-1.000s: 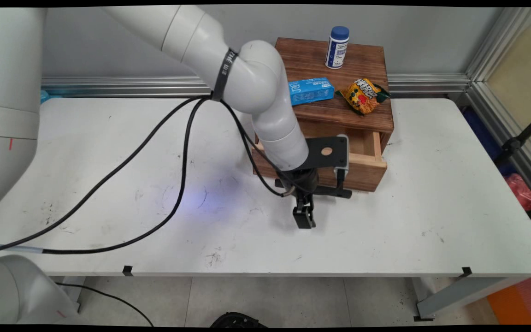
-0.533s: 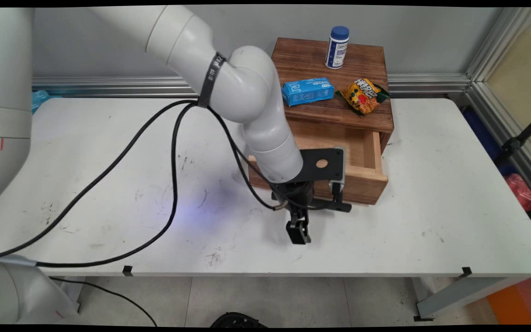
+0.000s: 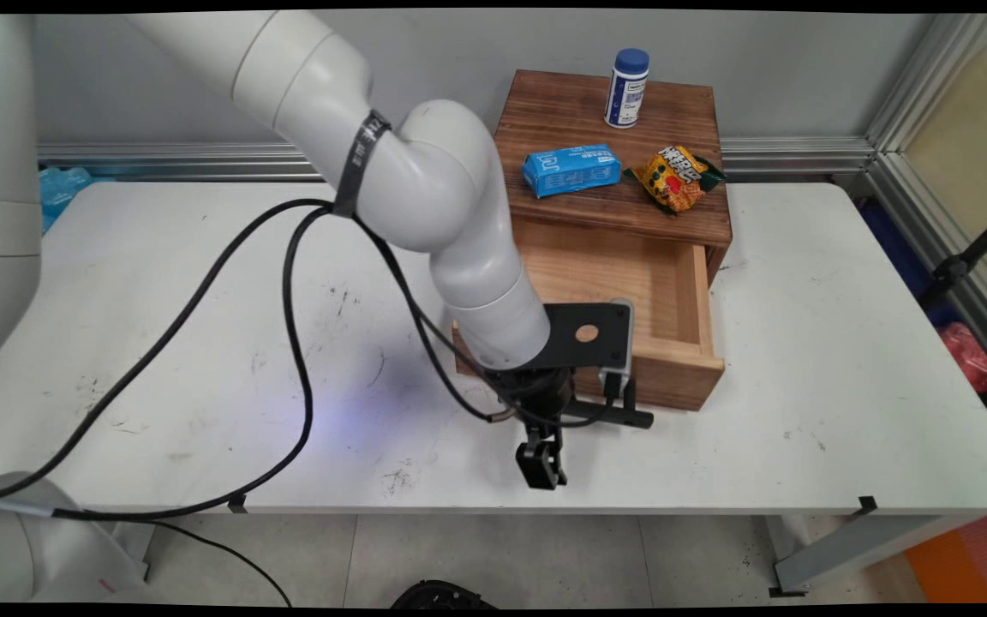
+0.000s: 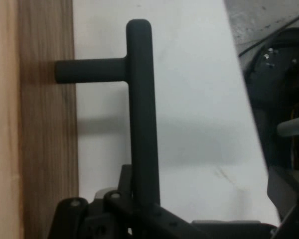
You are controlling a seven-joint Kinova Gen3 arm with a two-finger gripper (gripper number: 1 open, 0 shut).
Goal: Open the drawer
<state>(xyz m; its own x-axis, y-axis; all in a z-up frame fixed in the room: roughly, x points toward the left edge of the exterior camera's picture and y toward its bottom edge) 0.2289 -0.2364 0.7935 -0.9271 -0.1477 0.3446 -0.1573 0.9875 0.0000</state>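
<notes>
While the arm bends down over the white counter (image 3: 802, 343), its black claw (image 3: 542, 467) hangs near the counter's front edge, just in front of the wooden drawer (image 3: 631, 300). In the hand view the claw (image 4: 139, 209) is open around the drawer's black handle (image 4: 139, 109), a bar standing off the dark wood front on a short post; the bar runs down between the fingers at the bottom of the picture.

The drawer belongs to a small wooden cabinet (image 3: 613, 137) set against the wall at the back of the counter. Compared with a second ago, the drawer is pulled out much farther: its pale inside floor now shows wide, and its front sits closer to the counter's near edge. The claw has come toward the near edge along with it, and the arm's elbow has swung left and lower.

On top of the cabinet lie a blue box (image 3: 571, 169), a yellow snack packet (image 3: 675, 177) just to its right, and a white bottle with a blue cap (image 3: 627, 87) standing upright behind them near the wall. None of the three has shifted. Black cables (image 3: 288, 283) droop from the arm across the counter's left half, their loop now hanging lower, to the front edge.
</notes>
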